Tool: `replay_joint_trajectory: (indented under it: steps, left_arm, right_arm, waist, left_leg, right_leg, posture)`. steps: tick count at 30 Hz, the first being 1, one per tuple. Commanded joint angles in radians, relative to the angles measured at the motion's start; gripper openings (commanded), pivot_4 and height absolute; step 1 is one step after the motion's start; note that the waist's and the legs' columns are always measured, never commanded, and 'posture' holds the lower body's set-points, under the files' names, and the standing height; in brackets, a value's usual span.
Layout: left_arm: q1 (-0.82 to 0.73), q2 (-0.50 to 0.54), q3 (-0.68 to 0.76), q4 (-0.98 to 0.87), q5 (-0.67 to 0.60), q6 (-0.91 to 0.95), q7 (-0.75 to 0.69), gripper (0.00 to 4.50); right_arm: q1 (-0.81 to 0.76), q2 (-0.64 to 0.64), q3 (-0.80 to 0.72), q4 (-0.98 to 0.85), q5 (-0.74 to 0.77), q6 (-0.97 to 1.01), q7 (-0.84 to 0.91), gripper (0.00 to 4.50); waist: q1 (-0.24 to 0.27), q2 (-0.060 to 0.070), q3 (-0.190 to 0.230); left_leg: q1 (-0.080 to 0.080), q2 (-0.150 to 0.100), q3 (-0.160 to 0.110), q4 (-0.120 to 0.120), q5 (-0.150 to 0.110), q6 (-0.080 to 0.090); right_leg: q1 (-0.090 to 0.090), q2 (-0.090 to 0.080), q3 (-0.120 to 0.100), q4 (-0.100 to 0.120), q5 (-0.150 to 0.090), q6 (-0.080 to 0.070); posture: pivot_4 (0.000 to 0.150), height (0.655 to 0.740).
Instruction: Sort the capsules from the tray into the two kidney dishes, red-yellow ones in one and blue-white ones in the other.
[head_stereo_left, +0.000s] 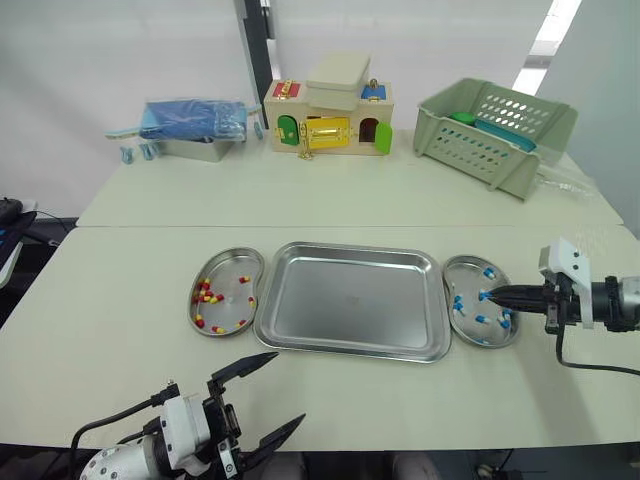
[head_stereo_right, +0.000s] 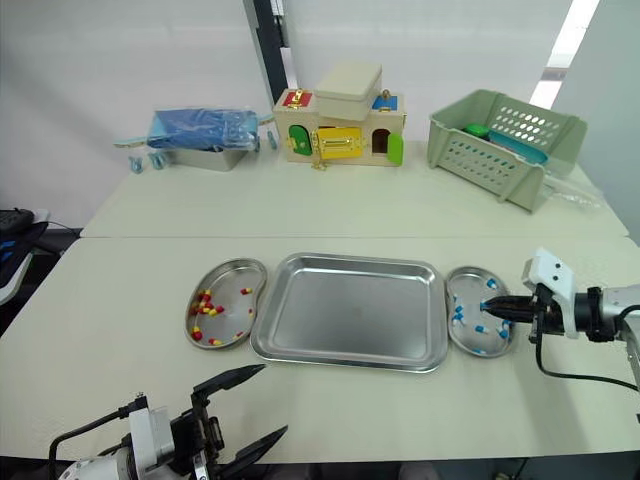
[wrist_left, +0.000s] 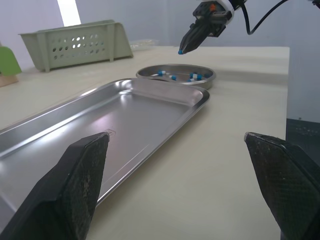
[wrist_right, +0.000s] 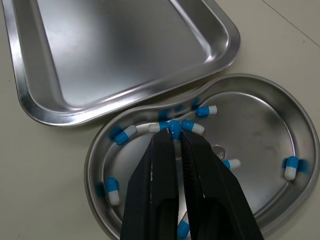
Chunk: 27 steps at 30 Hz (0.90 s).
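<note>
1 blue-white capsule (wrist_right: 174, 129) sits pinched between the right fingers (wrist_right: 156, 175).

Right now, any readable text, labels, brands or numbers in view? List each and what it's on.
None readable.
tray, left kidney dish, right kidney dish: bare metal, no markings visible.
blue-white capsule in the right gripper: no print visible.
toy house, green basket, blue bag at the back: any lettering too small to tell.

Silver rectangular metal tray (head_stereo_left: 350, 300): plain mirror sheen, unpatterned.
Silver kidney-shaped metal dish, left (head_stereo_left: 230, 262): dotted with red-and-yellow capsules (head_stereo_left: 208, 297).
Silver kidney-shaped metal dish, right (head_stereo_left: 467, 272): dotted with blue-and-white capsules (wrist_right: 125, 134).
Flat cream surface (head_stereo_left: 120, 300): uniformly coloured throughout.
</note>
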Motion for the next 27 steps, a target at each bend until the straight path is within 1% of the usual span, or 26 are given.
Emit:
replay_joint_trajectory:
  steps: [1,9,11,14,18,22,25,27]
  left_arm:
    - [-0.023,0.011,0.006,0.004,-0.027,0.017,-0.009,4.50]
    - [0.002,0.012,0.021,-0.022,-0.029,0.029,0.006,4.50]
    - [0.017,0.007,0.031,-0.036,-0.027,0.042,0.032,4.50]
    - [0.043,0.007,0.066,-0.067,-0.021,0.108,0.110,4.50]
    - [0.068,0.051,0.174,-0.088,-0.046,0.220,0.180,4.50]
    - [0.061,0.125,0.346,-0.098,-0.087,0.366,0.254,4.50]
    - [0.106,0.188,0.440,-0.110,-0.099,0.468,0.241,4.50]
    - [0.125,0.234,0.524,-0.074,-0.116,0.538,0.219,4.50]
  right_arm:
    - [-0.011,0.012,0.009,0.013,-0.016,-0.038,-0.046,0.77]
    - [-0.012,0.018,-0.007,0.034,0.029,-0.039,-0.061,2.92]
    - [0.008,0.022,-0.047,0.022,0.069,-0.037,-0.055,3.47]
    - [0.072,0.026,-0.130,-0.008,0.126,-0.051,-0.047,4.48]
    - [0.174,0.018,-0.230,-0.014,0.149,-0.109,-0.033,4.48]
    - [0.278,-0.024,-0.314,0.025,0.160,-0.130,0.021,4.48]
    - [0.362,-0.044,-0.347,0.025,0.159,-0.132,0.063,4.48]
    - [0.410,-0.044,-0.364,0.016,0.157,-0.130,0.068,4.48]
  waist:
    - [-0.001,0.000,0.000]
    - [0.000,0.000,0.000]
    - [0.001,0.000,0.000]
    - [0.008,0.000,0.000]
    - [0.010,-0.001,0.001]
    - [0.009,-0.001,0.000]
    - [0.009,-0.001,0.001]
    - [0.006,-0.001,0.001]
  left_leg:
    - [0.000,0.000,0.000,0.000,0.000,0.000]
    - [-0.001,0.000,-0.001,0.000,0.000,0.000]
    - [-0.001,0.000,-0.001,0.000,0.000,0.000]
    - [-0.001,0.000,-0.001,0.000,0.000,0.000]
    - [-0.001,0.000,-0.001,0.000,0.000,0.000]
    - [0.000,0.000,-0.001,0.000,0.000,0.000]
    - [0.000,0.000,-0.001,0.000,0.000,0.000]
    - [0.000,0.000,0.000,-0.001,0.000,0.000]
  right_leg:
    - [0.000,0.000,0.000,0.000,0.000,0.000]
    - [0.000,0.000,0.000,-0.001,0.000,0.000]
    - [0.000,0.000,0.000,-0.001,0.000,0.000]
    - [0.000,0.000,0.000,-0.001,0.000,0.000]
    - [0.001,0.000,-0.001,-0.001,0.000,0.000]
    - [0.001,0.000,-0.001,-0.001,0.000,0.000]
    - [0.001,0.000,-0.001,-0.001,0.000,0.000]
    - [0.001,0.000,0.000,-0.001,0.000,0.000]
  posture:
    - [0.150,0.7400]
    - [0.150,0.7400]
    - [0.150,0.7400]
    - [0.150,0.7400]
    - [0.150,0.7400]
    - [0.150,0.7400]
    - [0.150,0.7400]
    - [0.150,0.7400]
